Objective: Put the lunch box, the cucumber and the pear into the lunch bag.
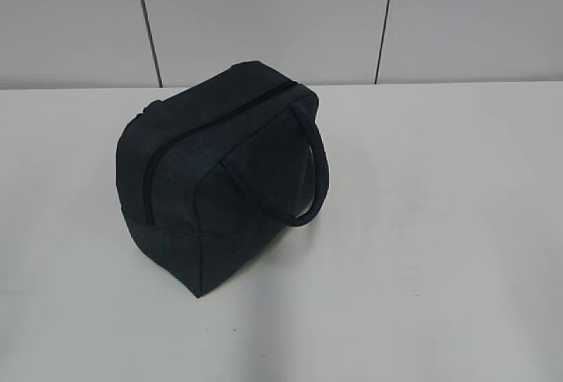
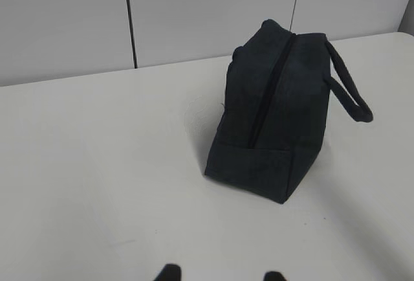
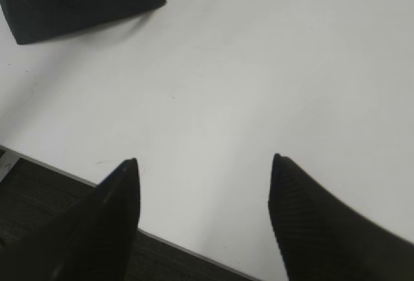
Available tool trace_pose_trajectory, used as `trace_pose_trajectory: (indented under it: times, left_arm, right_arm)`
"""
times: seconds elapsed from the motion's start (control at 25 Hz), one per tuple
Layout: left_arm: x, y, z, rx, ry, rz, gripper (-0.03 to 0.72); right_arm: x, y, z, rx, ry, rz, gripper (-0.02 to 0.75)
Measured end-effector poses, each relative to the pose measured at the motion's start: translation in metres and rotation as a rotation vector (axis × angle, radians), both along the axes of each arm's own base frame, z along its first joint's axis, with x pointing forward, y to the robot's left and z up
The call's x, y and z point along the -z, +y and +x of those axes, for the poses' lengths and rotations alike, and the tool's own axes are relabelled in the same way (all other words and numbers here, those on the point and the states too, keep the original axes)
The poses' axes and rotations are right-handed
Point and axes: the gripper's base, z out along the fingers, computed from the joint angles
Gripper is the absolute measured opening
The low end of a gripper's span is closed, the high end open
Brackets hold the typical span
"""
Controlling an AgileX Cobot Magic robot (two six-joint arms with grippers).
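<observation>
Exterior view gives us the lunch bag (image 1: pixel 220 171) alone on the white table (image 1: pixel 440 224), standing on its base a little left of the middle, its zipper (image 1: pixel 207 127) running over the top and down the near end and looking closed along all the length we can see, one padded handle (image 1: pixel 315 171) drooping toward the right. We see no lunch box, cucumber or pear in any view, and with the bag zipped we judge that they either sit inside already or lie outside the cameras' reach; we cannot tell which. We read the bag's central, upright placement as one that keeps the zipper line on top, within reach of both arms. Neither arm enters the exterior view, so both appear drawn back toward our own edge of the table. Our left gripper (image 2: pixel 221 274) shows only as two dark fingertips (image 2: pixel 169 272) at the bottom of the left wrist view, set apart with bare table between them, grasping nothing, the camera looking level across the table at the bag's zipped end. Our right gripper (image 3: pixel 204 184) hangs over the near edge of the table, its fingers (image 3: pixel 116 216) spread wide and empty, tilted downward, with a corner of the bag well apart at upper left.
</observation>
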Motion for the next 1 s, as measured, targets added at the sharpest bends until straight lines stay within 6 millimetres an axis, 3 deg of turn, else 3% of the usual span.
trace_pose_trajectory:
  times: [0.44, 1.0]
  left_arm:
    - [0.0000, -0.0032, 0.0007, -0.237, 0.000, -0.001, 0.246]
    - [0.0000, -0.0036, 0.0007, -0.248, 0.001, -0.003, 0.246]
  right_arm:
    - [0.0000, 0.0018, -0.0008, 0.190, 0.000, -0.002, 0.491]
    - [0.0000, 0.0018, -0.0008, 0.193, 0.000, -0.002, 0.491]
